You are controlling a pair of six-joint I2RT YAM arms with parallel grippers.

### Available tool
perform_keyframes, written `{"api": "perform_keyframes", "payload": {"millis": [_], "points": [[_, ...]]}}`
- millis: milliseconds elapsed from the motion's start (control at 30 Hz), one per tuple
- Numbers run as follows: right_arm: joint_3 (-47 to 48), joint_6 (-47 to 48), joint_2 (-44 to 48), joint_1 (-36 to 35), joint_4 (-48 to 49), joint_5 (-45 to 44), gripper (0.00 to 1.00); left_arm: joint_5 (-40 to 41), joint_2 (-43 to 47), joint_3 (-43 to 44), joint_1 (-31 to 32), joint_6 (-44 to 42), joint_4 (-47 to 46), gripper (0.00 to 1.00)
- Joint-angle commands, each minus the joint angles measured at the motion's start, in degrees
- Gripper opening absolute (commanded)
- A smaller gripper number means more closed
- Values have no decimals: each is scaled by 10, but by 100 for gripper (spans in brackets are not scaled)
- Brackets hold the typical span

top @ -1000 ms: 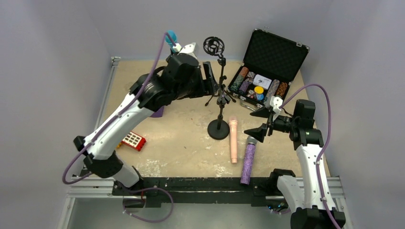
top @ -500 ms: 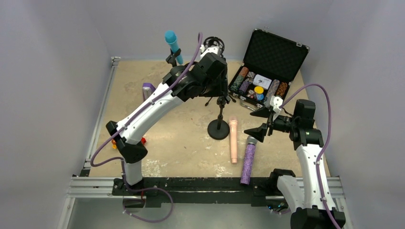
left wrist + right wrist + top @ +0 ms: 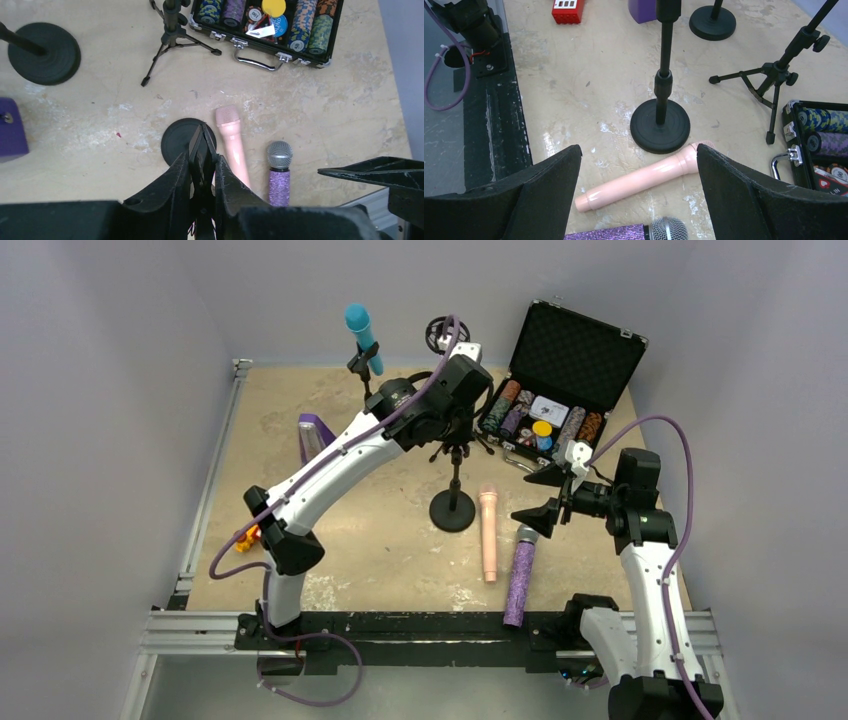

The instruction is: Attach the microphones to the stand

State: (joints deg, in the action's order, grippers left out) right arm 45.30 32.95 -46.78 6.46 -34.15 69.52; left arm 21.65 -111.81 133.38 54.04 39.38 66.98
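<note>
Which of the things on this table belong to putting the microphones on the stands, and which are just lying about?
For the job: turquoise mic, already clipped in the back stand; pink mic; glittery purple mic; round-base stand; tripod stand.
Lying about: poker chip case; purple metronome; red block.

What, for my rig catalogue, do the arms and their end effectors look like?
The left arm and right arm have white link shells and black joints, each trailed by a looping purple cable. The left end effector and right end effector are matte black, with two wedge-shaped fingers and a white block behind them.
</note>
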Motion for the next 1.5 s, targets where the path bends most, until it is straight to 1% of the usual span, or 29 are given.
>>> {"api": "perform_keyframes", "payload": {"millis": [0, 67, 133, 200, 267, 300, 367, 433, 467, 533, 667, 700, 833, 900, 967, 1067, 1133, 1200, 1267, 1367, 1467], "points": [[5, -5, 7, 3, 17, -6, 89, 21, 23, -8, 0, -132, 6, 12], [5, -5, 8, 3, 17, -8, 89, -7, 44, -37, -1, -183, -7, 7], [5, -4, 9, 3, 17, -8, 89, -73, 77, -84, -8, -239, -38, 5], [5, -4, 8, 4, 16, -8, 89, -172, 115, -133, -23, -297, -71, 5], [4, -3, 9, 3, 17, -9, 89, -295, 154, -178, -50, -335, -100, 4], [3, -2, 10, 4, 16, -10, 89, -339, 168, -195, -62, -354, -110, 4], [3, -1, 10, 3, 17, -9, 89, -397, 184, -204, -76, -401, -97, 5], [3, 0, 10, 3, 17, -8, 89, -419, 182, -193, -78, -459, -61, 7], [2, 0, 9, 4, 17, -7, 89, -424, 179, -187, -78, -483, -44, 8], [2, 1, 9, 3, 17, -7, 89, -421, 172, -180, -78, -503, -19, 15], [0, 1, 9, 4, 19, -7, 89, -398, 167, -181, -77, -508, -8, 25], [-1, 1, 8, 4, 19, -6, 89, -395, 168, -182, -77, -503, -9, 30], [0, 1, 0, 3, 18, -2, 89, -390, 186, -194, -77, -473, -37, 53], [0, 0, -6, 3, 16, -1, 89, -390, 204, -211, -77, -454, -62, 68], [1, -2, -12, 3, 15, -1, 89, -390, 229, -232, -77, -436, -94, 78], [2, -7, -21, 3, 15, 0, 89, -378, 275, -271, -78, -410, -144, 89], [1, -16, -28, 3, 19, 0, 88, -366, 309, -298, -80, -399, -178, 94], [0, -27, -37, 4, 24, 0, 88, -353, 348, -332, -85, -369, -213, 98], [0, -39, -47, 3, 29, 0, 88, -344, 396, -376, -94, -349, -253, 99], [0, -58, -67, 3, 36, 0, 87, -333, 473, -467, -106, -315, -316, 99], [3, -79, -96, 2, 41, -4, 86, -323, 549, -585, -109, -295, -374, 99]]}}
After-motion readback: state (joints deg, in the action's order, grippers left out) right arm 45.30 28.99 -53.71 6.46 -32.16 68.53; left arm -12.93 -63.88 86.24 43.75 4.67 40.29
